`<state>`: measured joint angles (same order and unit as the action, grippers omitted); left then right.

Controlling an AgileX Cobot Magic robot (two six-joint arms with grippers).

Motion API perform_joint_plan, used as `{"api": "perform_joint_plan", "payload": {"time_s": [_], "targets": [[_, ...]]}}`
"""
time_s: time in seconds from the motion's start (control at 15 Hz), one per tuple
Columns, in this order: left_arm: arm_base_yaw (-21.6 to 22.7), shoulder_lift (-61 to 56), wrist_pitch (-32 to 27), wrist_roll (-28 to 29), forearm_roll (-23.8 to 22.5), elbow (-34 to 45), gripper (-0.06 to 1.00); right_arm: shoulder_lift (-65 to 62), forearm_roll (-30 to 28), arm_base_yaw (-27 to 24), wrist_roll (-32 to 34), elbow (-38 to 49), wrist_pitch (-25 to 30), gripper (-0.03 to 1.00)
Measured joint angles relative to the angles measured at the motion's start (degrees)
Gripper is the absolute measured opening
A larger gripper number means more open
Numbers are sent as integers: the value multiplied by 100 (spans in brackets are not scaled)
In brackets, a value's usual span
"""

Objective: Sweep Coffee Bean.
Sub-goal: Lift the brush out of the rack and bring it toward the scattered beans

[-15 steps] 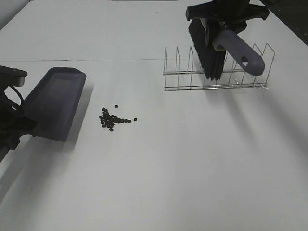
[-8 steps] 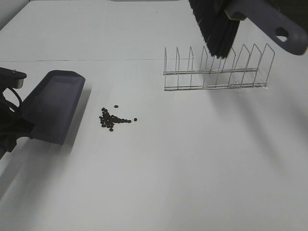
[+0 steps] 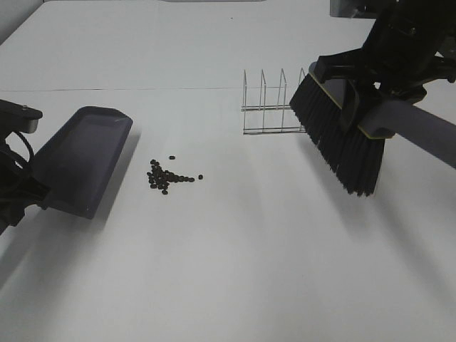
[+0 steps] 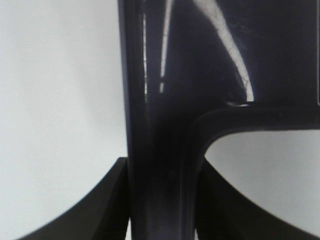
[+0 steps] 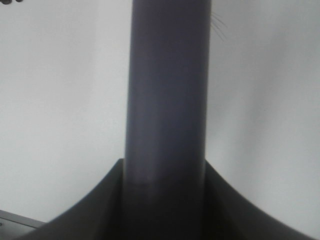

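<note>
The coffee beans lie in a small dark pile on the white table, left of the middle. The grey-purple dustpan is tilted just left of them, its open edge facing the pile but apart from it. My left gripper is shut on the dustpan's handle, with its fingers on both sides. My right gripper is shut on the brush handle. It holds the brush tilted in the air, its black bristles well right of the beans.
A wire rack stands on the table behind the brush and is partly hidden by it. White table surface runs from the beans to the front edge.
The right gripper has carried the brush down and forward, from above the wire rack to in front of it. The dustpan has shifted slightly toward the beans.
</note>
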<state>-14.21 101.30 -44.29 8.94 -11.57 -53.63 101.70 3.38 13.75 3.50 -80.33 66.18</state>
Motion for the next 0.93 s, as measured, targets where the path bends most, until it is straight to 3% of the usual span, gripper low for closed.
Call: {"api": "perform_joint_plan", "payload": {"time_s": [0.13,0.33,0.6,0.67,0.93], "targets": [[0,481,-160,-69,-34,-275,33,390,-900,504,487,-97,-97,35],[0,871,-498,-155,-40,-825,33,854,-1478,1100,831,-424,-103,35],[0,1106,-613,-246,-40,-1112,33,1673,-1530,1553,911,-1129,-86,35],[0,1220,-625,-298,-40,-1112,33,2200,-1530,1662,917,-1719,97,35],[-223,1324,-607,-298,-40,-1123,33,3100,-1490,1799,905,-2727,309,35]]}}
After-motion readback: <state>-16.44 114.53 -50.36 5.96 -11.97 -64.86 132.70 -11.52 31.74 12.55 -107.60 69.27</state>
